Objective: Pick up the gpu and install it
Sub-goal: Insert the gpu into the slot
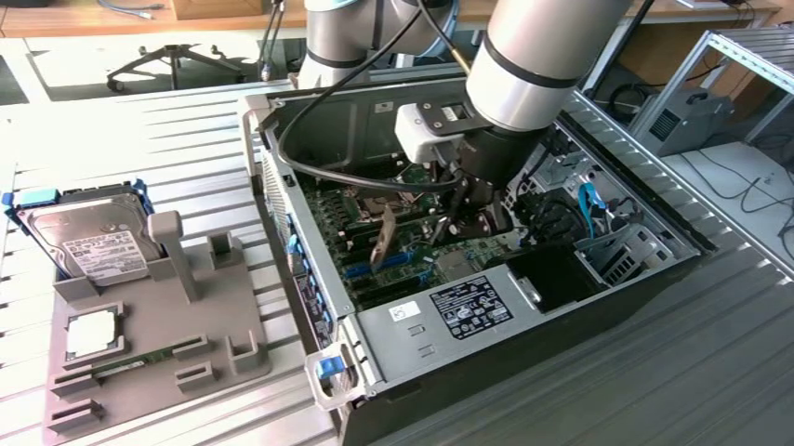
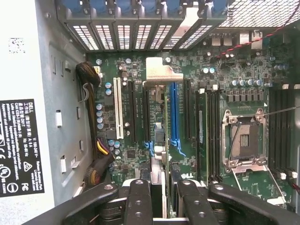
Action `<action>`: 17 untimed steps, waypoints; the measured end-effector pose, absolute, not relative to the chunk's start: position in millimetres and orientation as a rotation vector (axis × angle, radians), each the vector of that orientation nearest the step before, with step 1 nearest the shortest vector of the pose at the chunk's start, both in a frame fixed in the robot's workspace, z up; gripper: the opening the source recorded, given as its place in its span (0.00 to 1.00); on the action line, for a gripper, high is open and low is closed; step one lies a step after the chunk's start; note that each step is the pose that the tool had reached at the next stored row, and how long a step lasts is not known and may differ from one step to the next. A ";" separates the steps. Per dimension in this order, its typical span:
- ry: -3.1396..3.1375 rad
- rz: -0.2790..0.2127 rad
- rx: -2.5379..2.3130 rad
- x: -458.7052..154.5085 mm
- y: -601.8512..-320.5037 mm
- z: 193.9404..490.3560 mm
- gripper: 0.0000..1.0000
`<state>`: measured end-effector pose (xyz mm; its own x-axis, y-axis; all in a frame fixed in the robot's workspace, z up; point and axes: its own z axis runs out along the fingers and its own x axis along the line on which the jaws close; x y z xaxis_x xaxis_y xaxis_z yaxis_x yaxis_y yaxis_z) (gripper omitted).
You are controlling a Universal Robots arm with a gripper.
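The gpu (image 2: 158,140) stands on edge between my fingers (image 2: 138,206), over the motherboard (image 2: 243,93) inside the open computer case (image 1: 410,344). In the wrist view I see it edge-on, a thin card running from my gripper (image 2: 165,201) toward the rear slot openings, its silver end bracket (image 2: 161,72) at the far end. It sits between the black expansion slot (image 2: 146,112) and the blue slot (image 2: 174,112), close above them; I cannot tell whether it touches either. My gripper is closed on the gpu, one finger on each face.

In the exterior view, my gripper (image 1: 466,218) hangs inside the case with the card (image 1: 387,237) tilted beneath it, above the board. The empty processor socket (image 2: 243,138) lies just beyond the memory slots (image 2: 213,136). The power supply (image 1: 466,307) with its black label fills the case's near end.

On the bench (image 1: 174,130), at the exterior view's left, a grey parts holder (image 1: 162,344) carries a silver hard drive (image 1: 93,242) standing upright, and a green memory stick (image 1: 130,364) lies in a slot.
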<state>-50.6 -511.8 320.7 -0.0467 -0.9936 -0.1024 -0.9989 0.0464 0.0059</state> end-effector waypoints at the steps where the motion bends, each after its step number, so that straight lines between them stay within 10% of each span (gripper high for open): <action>1: 2.220 0.115 -2.119 -50.6 -512.1 320.5 0.27; 17: 2.220 0.115 -2.119 -60.3 -500.1 314.2 0.27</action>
<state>-60.3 -500.1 314.2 -0.0467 -0.9936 -0.1024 -0.9989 0.0464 0.0059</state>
